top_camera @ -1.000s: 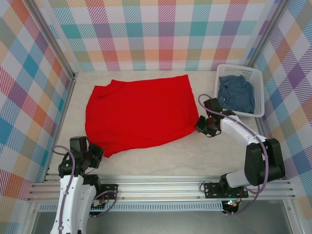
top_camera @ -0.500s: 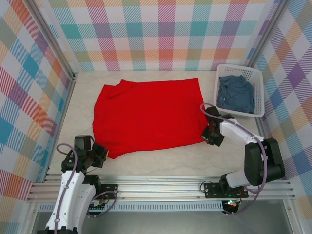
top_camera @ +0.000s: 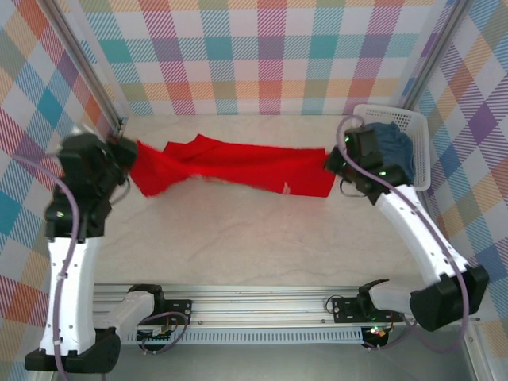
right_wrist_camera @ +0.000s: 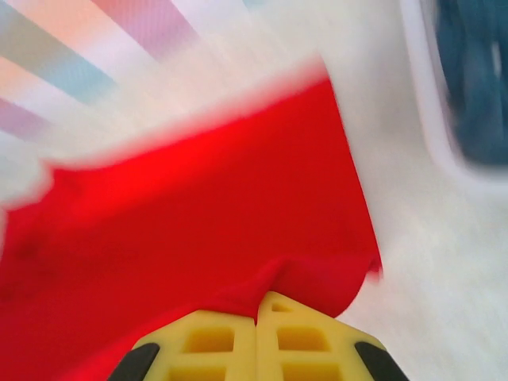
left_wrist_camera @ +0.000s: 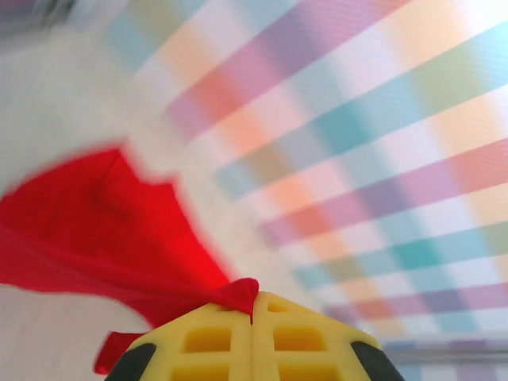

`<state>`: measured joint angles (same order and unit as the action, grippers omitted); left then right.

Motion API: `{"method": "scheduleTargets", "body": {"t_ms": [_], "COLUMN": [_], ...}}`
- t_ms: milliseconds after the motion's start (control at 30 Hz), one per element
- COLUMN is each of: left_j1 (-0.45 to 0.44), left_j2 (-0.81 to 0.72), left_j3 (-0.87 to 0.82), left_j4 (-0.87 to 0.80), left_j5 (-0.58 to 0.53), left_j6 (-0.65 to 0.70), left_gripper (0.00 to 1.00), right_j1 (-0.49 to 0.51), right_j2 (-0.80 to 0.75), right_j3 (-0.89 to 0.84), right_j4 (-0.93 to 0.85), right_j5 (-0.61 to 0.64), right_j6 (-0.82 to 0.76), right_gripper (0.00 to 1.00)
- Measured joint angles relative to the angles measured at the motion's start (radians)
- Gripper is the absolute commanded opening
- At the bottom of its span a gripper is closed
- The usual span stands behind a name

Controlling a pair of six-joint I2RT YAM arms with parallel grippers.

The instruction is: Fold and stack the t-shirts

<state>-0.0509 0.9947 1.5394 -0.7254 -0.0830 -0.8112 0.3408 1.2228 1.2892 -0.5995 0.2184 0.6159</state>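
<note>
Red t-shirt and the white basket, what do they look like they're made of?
The red t-shirt: soft matte cloth, probably cotton knit; it sags and bunches into folds. The white basket: seemingly rigid plastic, finish hard to judge; its lattice walls hold a crisp moulded shape.

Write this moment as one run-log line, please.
left gripper: shut on red t-shirt | right gripper: shut on red t-shirt | red t-shirt: stretched between both | blue-grey t-shirt: in white basket

Pastel plaid walls point(top_camera: 262, 55) enclose the pale marbled table point(top_camera: 262, 238) on three sides. A metal rail point(top_camera: 262, 305) runs along its near edge.
</note>
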Motion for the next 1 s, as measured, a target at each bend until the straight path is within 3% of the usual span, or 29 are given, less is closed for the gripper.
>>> {"method": "scheduleTargets", "body": {"t_ms": [233,467,567,733,867,1000], "left_j1": [-0.002,0.016,0.043,0.109,0.139,0.14], "left_j2": [0.248,0.715,0.909,1.123,1.132,1.044], "left_j3": [0.591,1.171,1.262,1.255,1.244,1.244], "left_j4": [0.036,0.082,0.137,0.204,0.28,0.371], "left_j5": [-0.076,0.021,0.078,0.18,0.232,0.277], "left_j6": [0.157,0.152,0.111,-0.01,-0.099,-0.158], "left_gripper": [0.0,0.0,0.0,0.0,0.0,0.0], "right_j1": [0.0,-0.031,-0.078,-0.144,-0.188,-0.228], "right_j2": [-0.075,0.094,0.226,0.438,0.529,0.528], "right_j3": [0.278,0.511,0.582,0.737,0.855,0.916], "right_j4": [0.078,0.094,0.099,0.068,0.037,0.039], "right_j5": [0.06,0.031,-0.015,-0.096,-0.153,-0.185], "right_j6": [-0.06,-0.073,-0.052,-0.026,-0.016,-0.002], "right_gripper": [0.0,0.0,0.0,0.0,0.0,0.0]}}
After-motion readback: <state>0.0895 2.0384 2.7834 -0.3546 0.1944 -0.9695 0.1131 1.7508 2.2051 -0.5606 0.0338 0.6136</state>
